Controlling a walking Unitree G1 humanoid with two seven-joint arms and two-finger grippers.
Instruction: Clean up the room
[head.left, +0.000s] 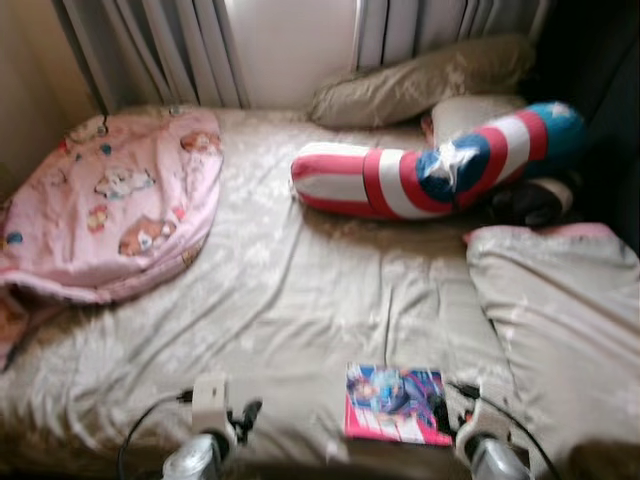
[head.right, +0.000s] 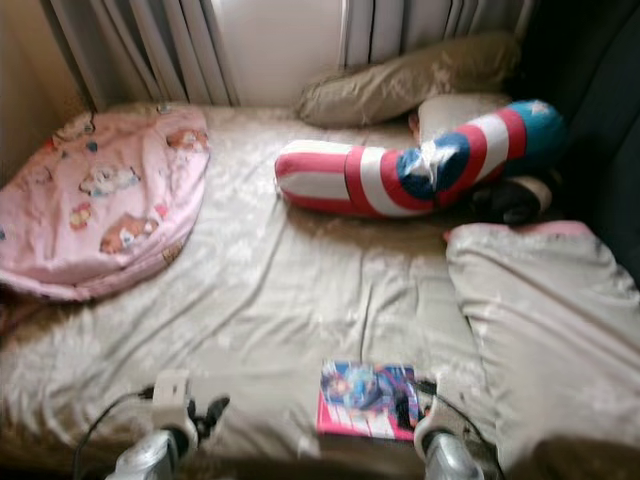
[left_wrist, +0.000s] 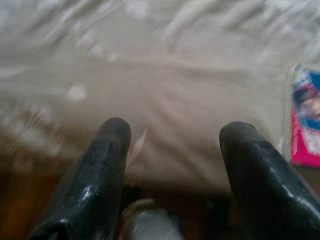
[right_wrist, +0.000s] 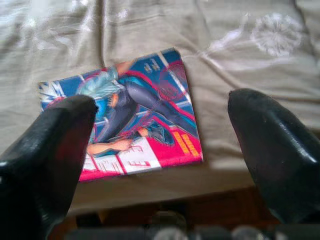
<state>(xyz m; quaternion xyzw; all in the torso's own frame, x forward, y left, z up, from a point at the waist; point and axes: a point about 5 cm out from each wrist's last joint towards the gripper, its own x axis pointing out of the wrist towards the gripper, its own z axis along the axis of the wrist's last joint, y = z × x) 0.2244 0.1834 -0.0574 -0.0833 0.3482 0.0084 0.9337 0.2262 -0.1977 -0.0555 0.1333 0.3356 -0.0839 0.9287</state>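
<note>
One bed, one book, my two grippers at its near edge.

From the left I see one pink quilt (head.left: 110, 205) bunched on the bed (head.left: 290, 290), then my left gripper (left_wrist: 172, 137) with fingers spread over bare sheet. One striped bolster (head.left: 430, 165) lies near the head with two beige pillows (head.left: 420, 80) behind it. The one book (right_wrist: 132, 117) lies flat at the near edge, my right gripper (right_wrist: 165, 130) just above it, fingers spread. One folded beige blanket (head.left: 560, 310) sits far right.
</note>
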